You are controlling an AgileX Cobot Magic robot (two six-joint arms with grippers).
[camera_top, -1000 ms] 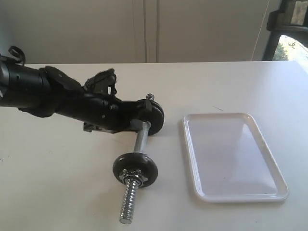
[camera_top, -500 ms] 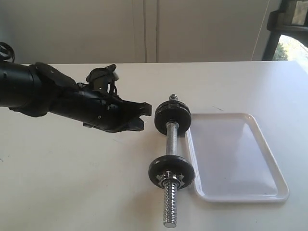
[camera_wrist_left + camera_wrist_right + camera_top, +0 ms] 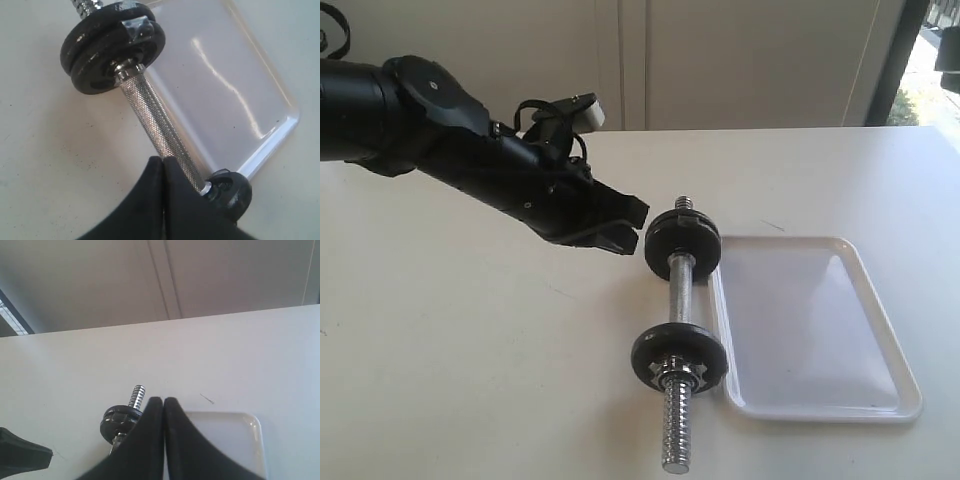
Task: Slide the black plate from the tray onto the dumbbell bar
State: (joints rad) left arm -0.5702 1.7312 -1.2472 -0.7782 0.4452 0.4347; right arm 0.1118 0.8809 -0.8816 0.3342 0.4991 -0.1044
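The left arm (image 3: 440, 140) reaches in from 9 o'clock, sloping down over the table (image 3: 470, 350). The left gripper (image 3: 628, 228) hangs with jaws pressed together on nothing, at 9 o'clock of the far black plate (image 3: 682, 238), near but apart, probably to keep clear. The dumbbell bar (image 3: 678, 290) lies flat from 12 to 6 o'clock, hard beside the tray, which suits a short slide. The near plate (image 3: 678, 352) is also threaded on. The tray (image 3: 800, 320), at 3 o'clock, carries no disc. The right gripper (image 3: 163, 400), jaws closed and empty, is raised above the table.
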